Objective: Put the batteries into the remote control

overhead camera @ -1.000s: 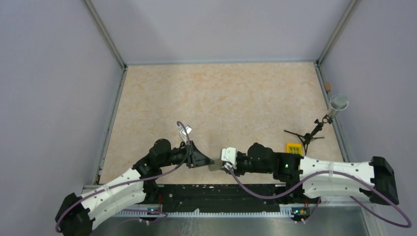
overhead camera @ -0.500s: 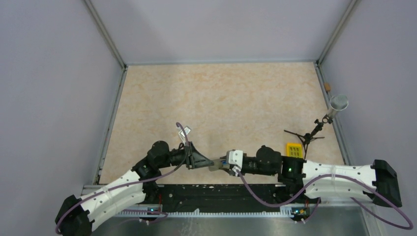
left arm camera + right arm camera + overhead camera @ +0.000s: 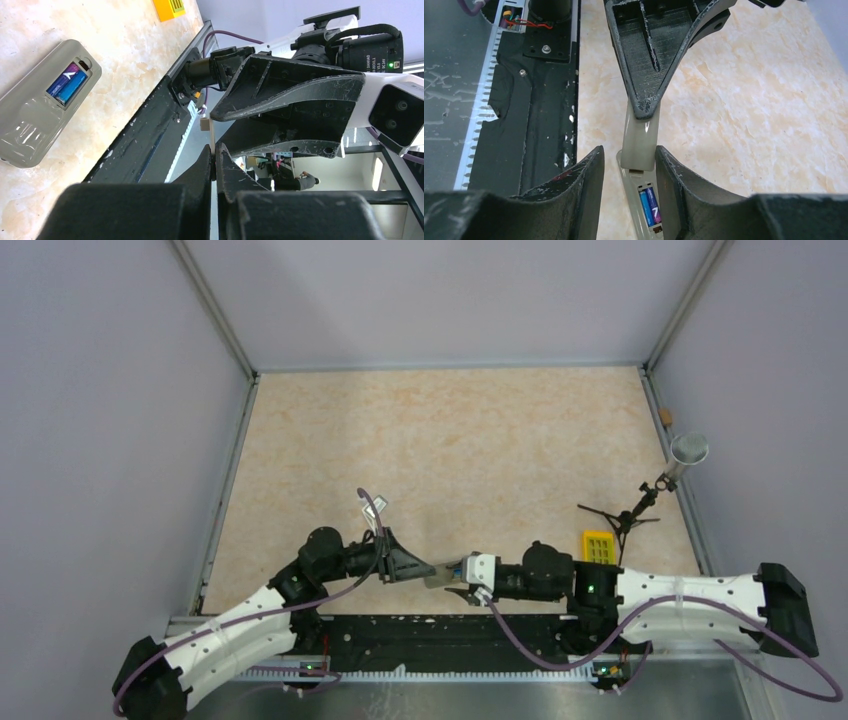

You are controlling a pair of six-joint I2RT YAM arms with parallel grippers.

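My left claw pinches the thin grey battery cover; my right claw stands half open around it. The remote control lies back-up on the desk, lower centre, with the batteries inside.

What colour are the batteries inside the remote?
The batteries look blue and purple, clearest from the left wrist view.

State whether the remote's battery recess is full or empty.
Full: blue batteries lie side by side in the remote control's uncovered recess.
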